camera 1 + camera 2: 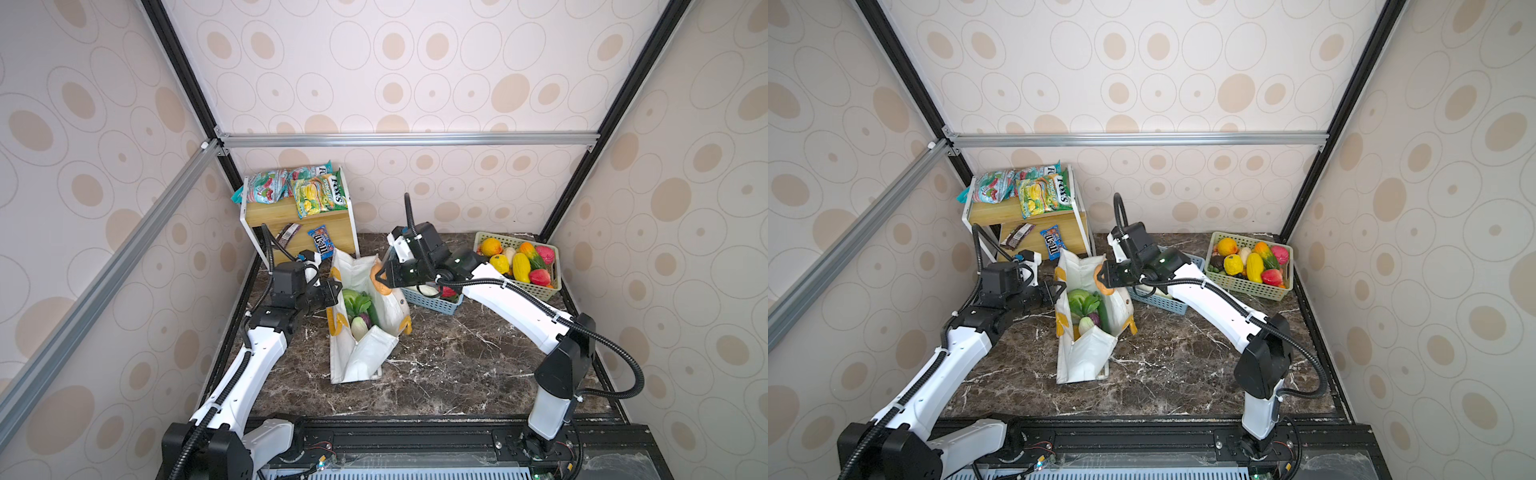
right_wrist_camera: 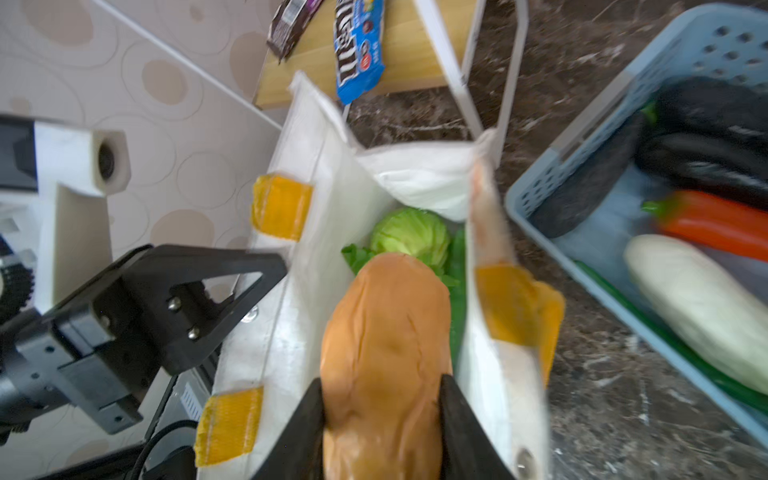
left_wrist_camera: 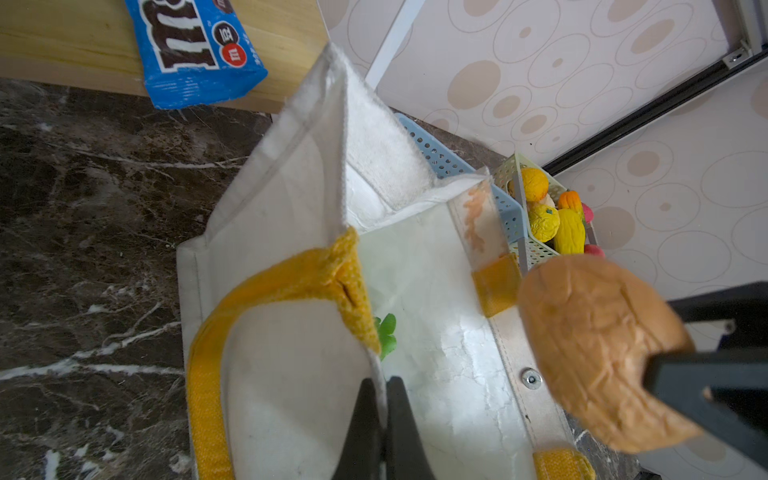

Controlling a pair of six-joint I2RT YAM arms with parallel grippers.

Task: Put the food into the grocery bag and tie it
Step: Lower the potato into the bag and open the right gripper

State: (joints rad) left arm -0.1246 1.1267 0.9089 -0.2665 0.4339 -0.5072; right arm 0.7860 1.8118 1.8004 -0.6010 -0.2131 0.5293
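Note:
The white grocery bag (image 1: 361, 357) (image 1: 1084, 357) stands open mid-table, its yellow handles hanging. My left gripper (image 1: 332, 293) (image 3: 380, 382) is shut on the bag's left rim (image 3: 291, 374). A brown-orange round food piece (image 2: 386, 324) (image 3: 594, 345) hangs over the bag's mouth, my right gripper (image 1: 380, 278) (image 2: 382, 386) shut on it. Inside the bag lie a green cabbage (image 1: 351, 297) (image 2: 409, 235) and other vegetables. A blue M&M's packet (image 1: 321, 243) (image 3: 195, 50) lies on the shelf's lower board behind the bag.
A blue basket (image 1: 432, 301) (image 2: 582, 137) holding vegetables sits right of the bag, under my right arm. A green basket (image 1: 536, 291) of yellow and red fruits stands at the back right. A wooden shelf (image 1: 274, 212) with snack packets fills the back left corner.

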